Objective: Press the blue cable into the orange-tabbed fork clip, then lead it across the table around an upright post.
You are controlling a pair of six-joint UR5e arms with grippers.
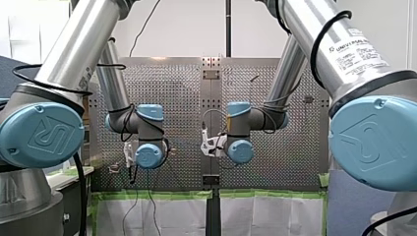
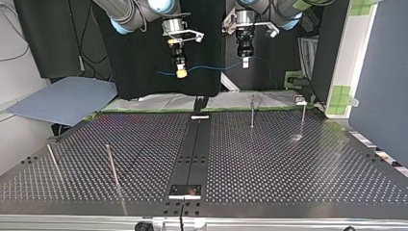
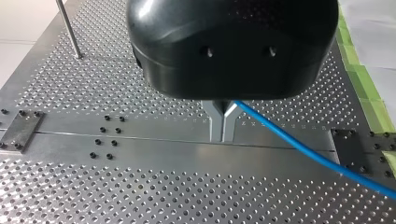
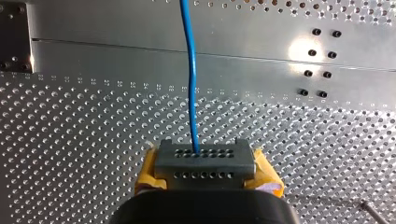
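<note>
The blue cable hangs slightly slack between both grippers, high above the perforated table. My left gripper, black with metal fingers, is shut on the cable, which runs off to one side of it. In the top view it hangs at the upper right. My right gripper, with yellow pads, is shut on the cable, which leads straight ahead of it. The top view has this gripper at the upper left, with a short cable end past it. I cannot make out an orange-tabbed fork clip.
Thin upright posts stand on the table: two at the far right and two at the near left of the top view. A smooth metal strip with bolted plates runs down the table's middle.
</note>
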